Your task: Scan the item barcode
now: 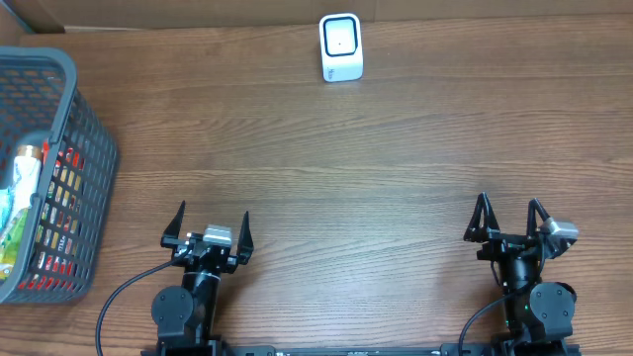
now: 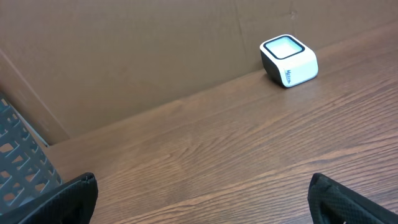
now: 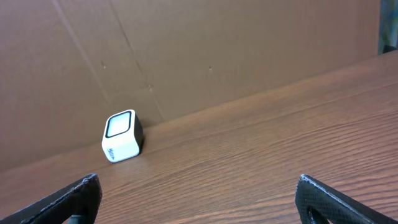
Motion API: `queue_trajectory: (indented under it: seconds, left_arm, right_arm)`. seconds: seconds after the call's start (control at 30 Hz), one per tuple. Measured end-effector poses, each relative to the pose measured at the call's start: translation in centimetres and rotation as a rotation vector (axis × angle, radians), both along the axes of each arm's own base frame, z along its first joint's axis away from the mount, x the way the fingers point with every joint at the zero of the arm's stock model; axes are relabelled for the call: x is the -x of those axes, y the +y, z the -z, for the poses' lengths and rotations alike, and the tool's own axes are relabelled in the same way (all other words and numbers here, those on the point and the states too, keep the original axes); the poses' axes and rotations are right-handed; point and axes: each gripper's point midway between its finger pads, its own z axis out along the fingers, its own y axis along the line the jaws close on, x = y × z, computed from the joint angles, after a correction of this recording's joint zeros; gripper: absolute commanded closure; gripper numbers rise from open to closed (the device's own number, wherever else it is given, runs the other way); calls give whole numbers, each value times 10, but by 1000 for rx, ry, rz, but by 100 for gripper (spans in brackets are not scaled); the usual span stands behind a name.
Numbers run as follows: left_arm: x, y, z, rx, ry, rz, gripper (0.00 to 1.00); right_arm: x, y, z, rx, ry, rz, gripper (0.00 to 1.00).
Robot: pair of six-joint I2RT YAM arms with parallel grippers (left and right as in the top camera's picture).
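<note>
- While both arms sit at the near edge of the wooden table (image 1: 346, 148), the left gripper (image 1: 213, 211) has its jaws wide apart and holds nothing.
- The right gripper (image 1: 508, 200) also has its jaws wide apart, with nothing between them.
- The white scanner (image 1: 340, 46) stands at the far edge of the table, just beside the cardboard wall (image 2: 124, 56) and well apart from both grippers.
- The grey basket (image 1: 69, 74) is at the left side of the table.
- Several packaged items (image 1: 49, 208) lie inside it, printed in red and green; I cannot make out a barcode on them.
- The left wrist view shows the scanner far to the right, and the right wrist view shows it far to the left.
</note>
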Motion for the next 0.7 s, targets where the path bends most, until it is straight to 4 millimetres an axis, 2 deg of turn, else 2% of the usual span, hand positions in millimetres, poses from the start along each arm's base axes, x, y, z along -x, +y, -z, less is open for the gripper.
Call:
queue_trajectory:
  seconds: [0.7]
  left_arm:
    - [0, 3, 1, -1, 2, -15, 0]
  right_arm:
    - [0, 1, 0, 0, 0, -3, 0]
